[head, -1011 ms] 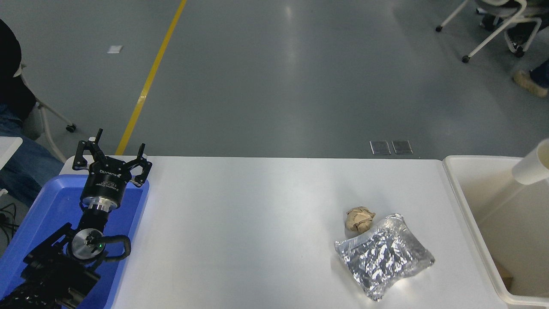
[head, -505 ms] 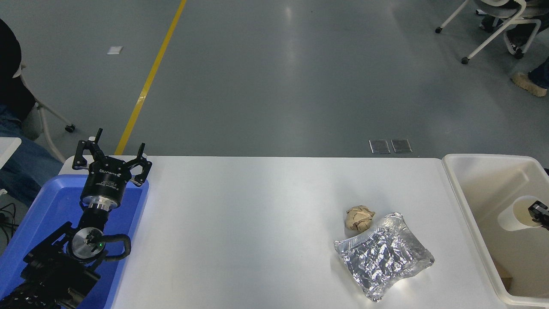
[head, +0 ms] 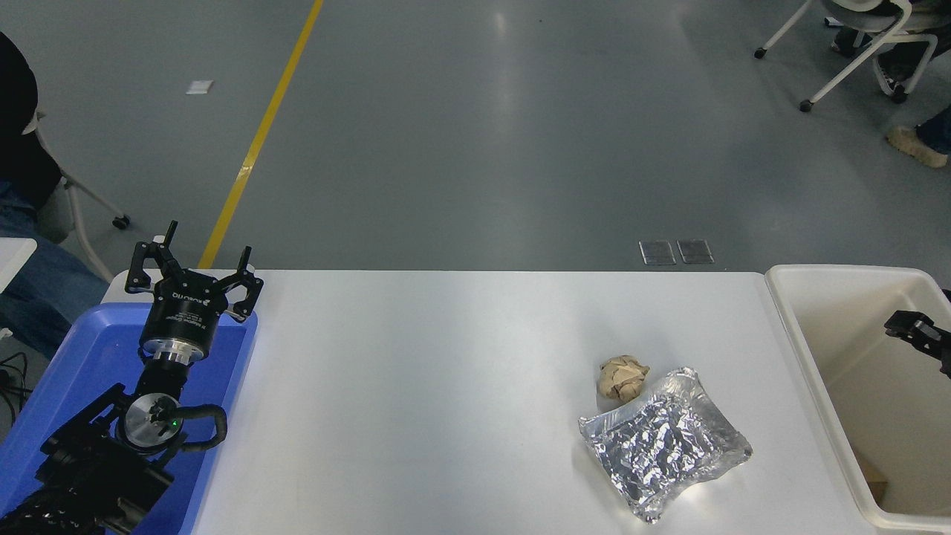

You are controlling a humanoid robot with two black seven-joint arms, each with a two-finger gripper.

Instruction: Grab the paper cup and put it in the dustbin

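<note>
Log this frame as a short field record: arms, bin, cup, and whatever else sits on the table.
left gripper: parked over the blue tray at lower left, fingers spread open
right gripper: only a black tip shows at the right edge, above the dustbin; open or shut not readable
paper cup: not visible in this frame
dustbin contents: a brown scrap at the near corner
table: crumpled brown paper ball touching a silver foil pouch
background: person's shoe and chair at top right

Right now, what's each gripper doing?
Left gripper: open, empty, parked over the blue tray.
Right gripper: over the dustbin; state cannot be told.
</note>
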